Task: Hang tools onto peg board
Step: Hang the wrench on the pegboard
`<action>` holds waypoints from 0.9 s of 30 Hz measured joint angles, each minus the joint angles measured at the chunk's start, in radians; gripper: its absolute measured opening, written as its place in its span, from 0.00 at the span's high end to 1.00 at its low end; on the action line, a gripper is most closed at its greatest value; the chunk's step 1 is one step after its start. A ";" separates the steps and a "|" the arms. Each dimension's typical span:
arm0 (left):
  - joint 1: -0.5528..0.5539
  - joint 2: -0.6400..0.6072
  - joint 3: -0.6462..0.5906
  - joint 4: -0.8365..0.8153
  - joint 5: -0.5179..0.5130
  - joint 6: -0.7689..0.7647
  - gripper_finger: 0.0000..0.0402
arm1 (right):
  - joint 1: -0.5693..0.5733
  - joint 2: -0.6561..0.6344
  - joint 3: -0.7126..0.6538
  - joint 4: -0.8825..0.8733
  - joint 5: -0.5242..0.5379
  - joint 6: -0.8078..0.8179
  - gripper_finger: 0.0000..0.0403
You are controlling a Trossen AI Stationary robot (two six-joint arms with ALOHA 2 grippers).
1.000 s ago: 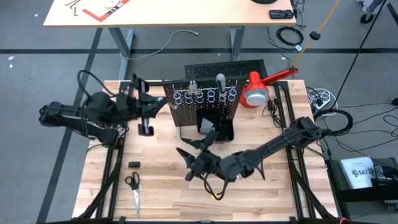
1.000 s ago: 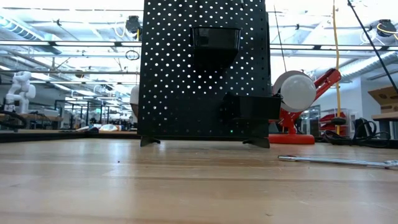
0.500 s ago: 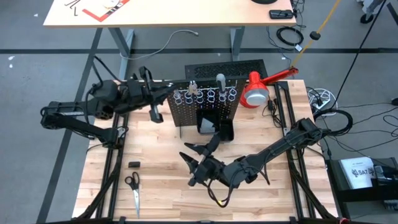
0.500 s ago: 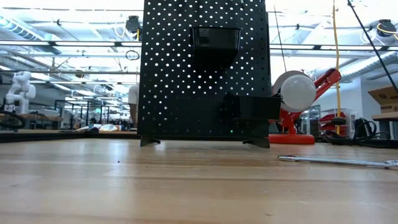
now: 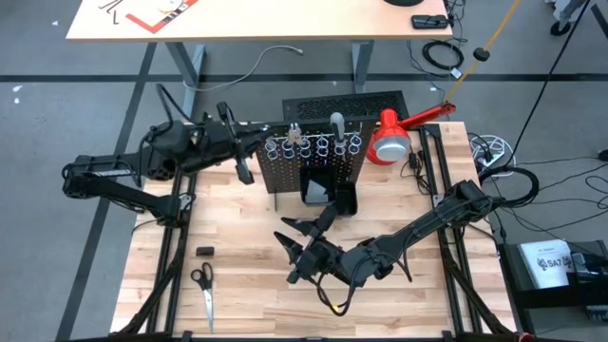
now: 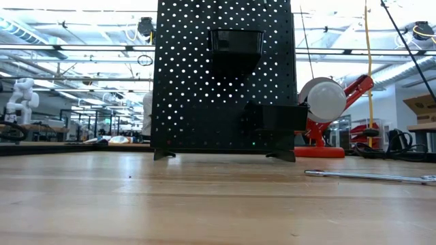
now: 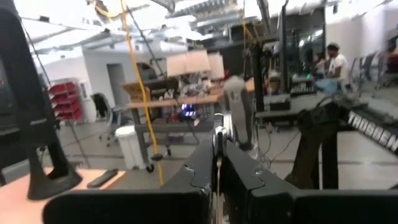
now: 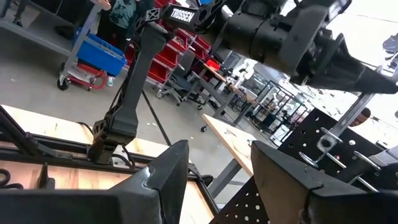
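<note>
Left gripper (image 5: 245, 163): shut on a thin silver tool, held beside the peg board's (image 5: 313, 157) left edge.
Tool axis: roughly upright.
Rings (image 5: 313, 145): rightward, near.
Right gripper (image 5: 296, 249): parted, empty, well apart in front.

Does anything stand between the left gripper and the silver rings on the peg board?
Nothing visible does. The left gripper hangs just beside the left edge of the peg board, and from above, the gap to the nearest silver rings looks free.
</note>
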 joint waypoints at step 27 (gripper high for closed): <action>-0.001 0.021 -0.002 -0.114 -0.035 -0.112 0.91 | 0.000 0.000 0.000 0.037 0.038 -0.008 0.58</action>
